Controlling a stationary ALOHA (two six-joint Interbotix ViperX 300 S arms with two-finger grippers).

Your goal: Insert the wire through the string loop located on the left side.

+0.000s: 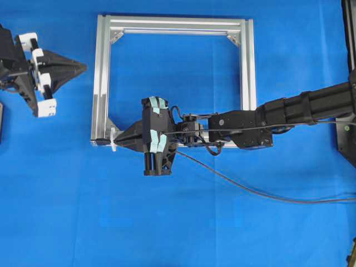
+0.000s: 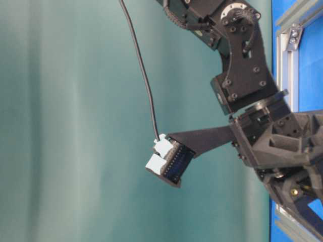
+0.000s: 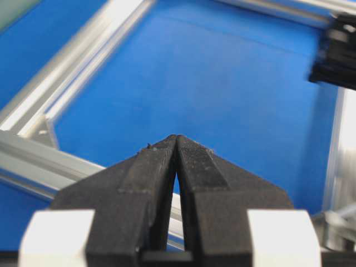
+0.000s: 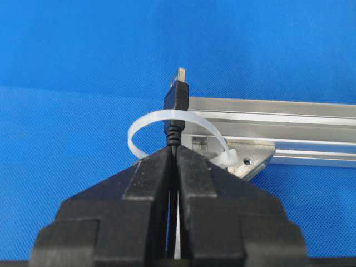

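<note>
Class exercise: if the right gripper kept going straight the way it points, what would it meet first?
The right gripper, shut on the wire, would probably meet the string loop first: the plug tip already pokes through it, and beyond looks like the frame corner.

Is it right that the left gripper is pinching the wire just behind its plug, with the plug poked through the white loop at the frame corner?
Not quite: it is the right gripper that pinches the wire, as the right wrist view shows, with the plug through the white loop at the frame corner. The left gripper is shut on nothing.
</note>
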